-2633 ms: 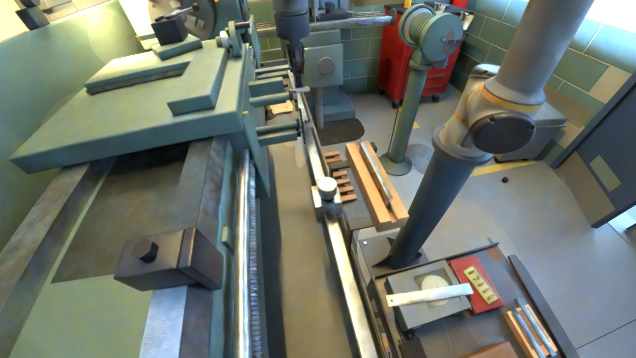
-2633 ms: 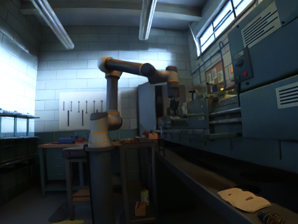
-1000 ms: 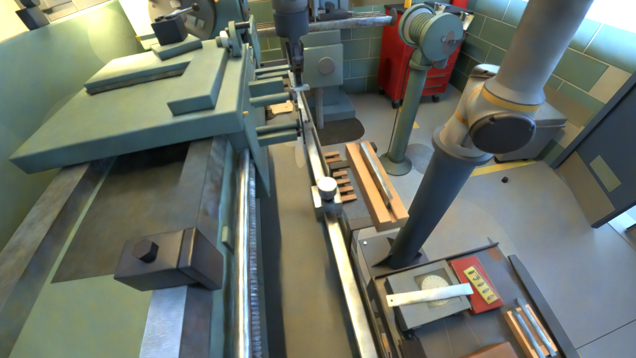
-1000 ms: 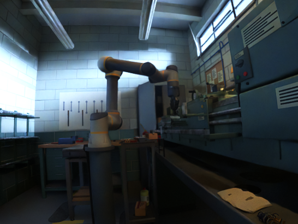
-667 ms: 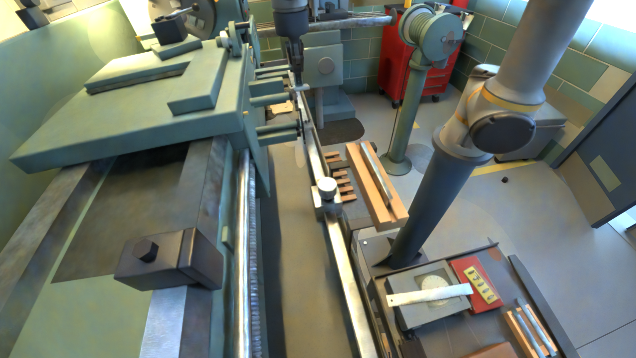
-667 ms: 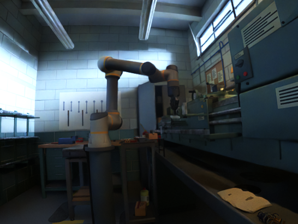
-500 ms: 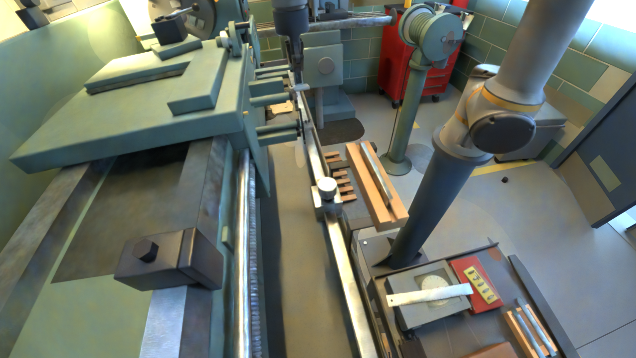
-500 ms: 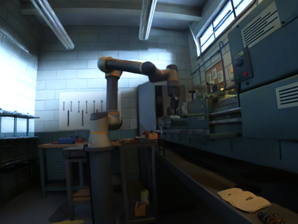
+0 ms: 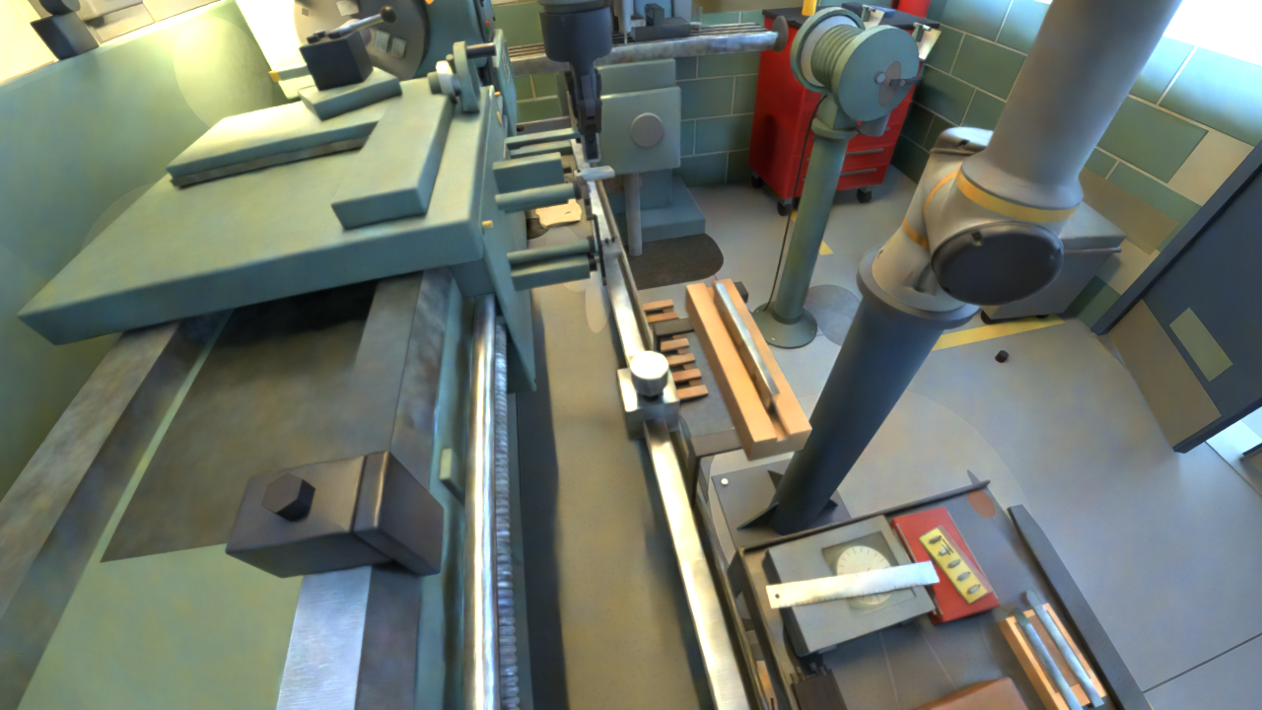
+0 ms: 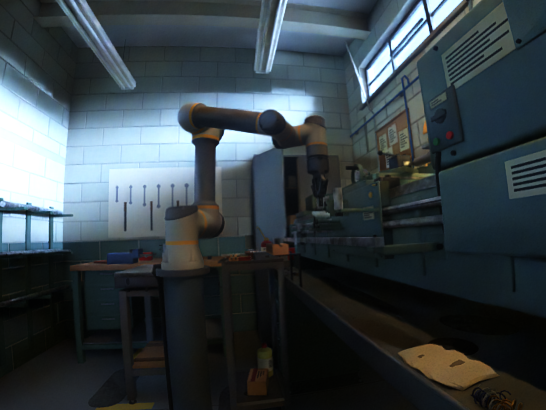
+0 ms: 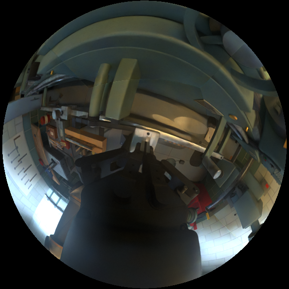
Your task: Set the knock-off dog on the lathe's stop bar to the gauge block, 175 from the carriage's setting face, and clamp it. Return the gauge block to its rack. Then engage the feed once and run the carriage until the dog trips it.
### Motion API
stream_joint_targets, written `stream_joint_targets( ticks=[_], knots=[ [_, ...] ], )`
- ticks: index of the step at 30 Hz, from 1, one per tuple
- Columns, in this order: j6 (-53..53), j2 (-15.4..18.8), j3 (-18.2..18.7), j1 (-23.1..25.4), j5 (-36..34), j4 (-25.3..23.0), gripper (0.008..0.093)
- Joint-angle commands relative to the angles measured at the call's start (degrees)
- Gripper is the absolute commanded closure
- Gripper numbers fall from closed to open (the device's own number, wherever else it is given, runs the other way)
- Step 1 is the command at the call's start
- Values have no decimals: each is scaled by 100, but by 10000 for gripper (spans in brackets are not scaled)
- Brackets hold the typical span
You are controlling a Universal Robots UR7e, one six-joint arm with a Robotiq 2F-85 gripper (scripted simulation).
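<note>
The knock-off dog (image 9: 649, 388), a small block with a round knurled knob on top, sits on the stop bar (image 9: 618, 291) that runs along the front of the lathe, some way from the carriage (image 9: 291, 185). A long steel gauge block (image 9: 746, 340) lies in its wooden rack (image 9: 746, 371) beside the bar. My gripper (image 9: 589, 146) (image 11: 143, 147) is fully closed and empty. It hangs at the far end of the carriage apron, just above a small bright lever (image 9: 596, 174) (image 11: 141, 138).
The carriage's stub handles (image 9: 547, 265) jut out toward the stop bar close to my gripper. A green pedestal with a wire reel (image 9: 838, 62) stands beyond the rack. My arm's base (image 9: 847, 388) stands on its own dark floor pedestal beside a bench that holds a steel rule (image 9: 852, 585) and a red case (image 9: 944, 565).
</note>
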Motion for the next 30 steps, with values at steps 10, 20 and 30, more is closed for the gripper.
stream_joint_targets(
  ticks=[10,20,30],
  knots=[
    [0,-14,-30,0,0,37,934],
    [0,-24,-55,0,0,71,934],
    [0,-163,-495,0,0,642,934]
  ],
)
